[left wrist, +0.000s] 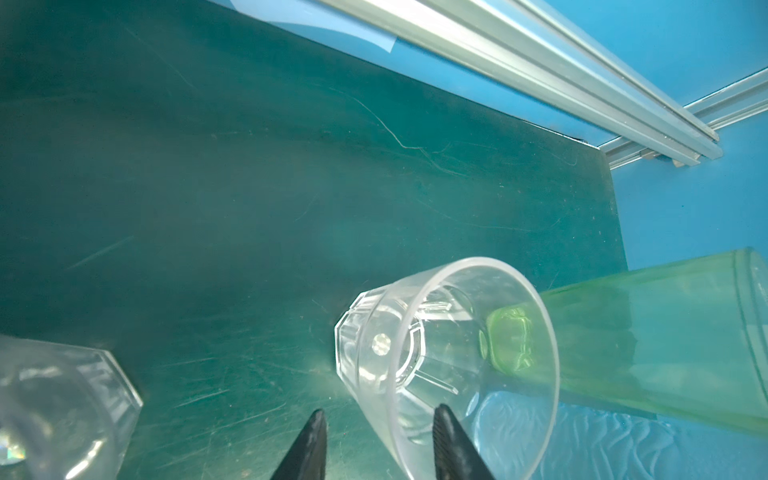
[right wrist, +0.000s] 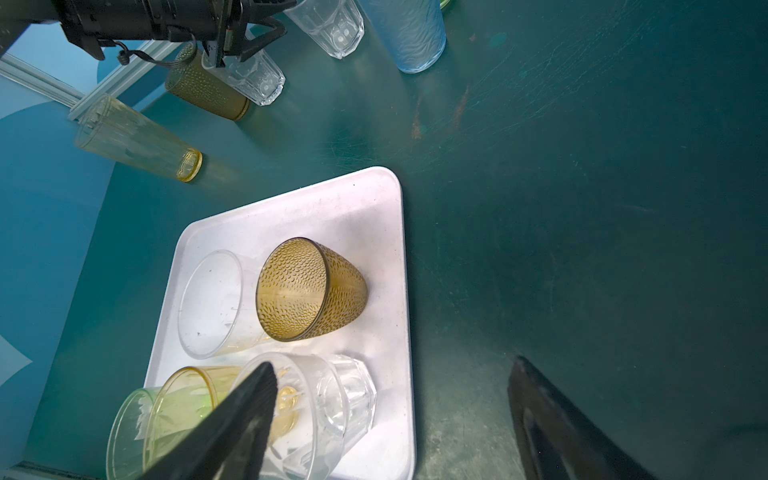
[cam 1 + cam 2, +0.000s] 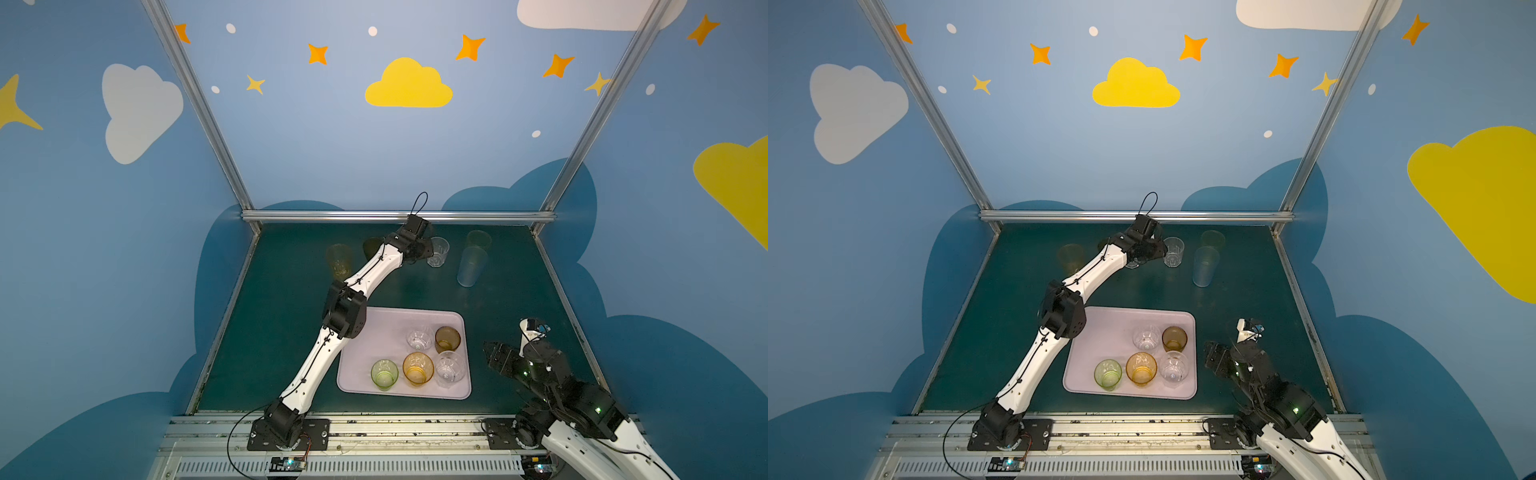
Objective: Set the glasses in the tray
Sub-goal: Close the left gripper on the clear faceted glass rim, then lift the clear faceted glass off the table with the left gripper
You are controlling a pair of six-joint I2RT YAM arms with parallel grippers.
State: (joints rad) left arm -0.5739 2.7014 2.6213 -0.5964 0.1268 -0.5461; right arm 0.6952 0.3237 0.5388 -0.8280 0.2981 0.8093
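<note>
Glasses (image 3: pixel 417 368) number eleven: five in the tray (image 3: pixel 374 328), six on the table (image 3: pixel 519 299).

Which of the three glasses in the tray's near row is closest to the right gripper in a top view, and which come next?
From the right gripper:
1. Clear faceted glass, right end of the tray.
2. Amber glass, middle of the row.
3. Green glass, left end, farthest.
</note>
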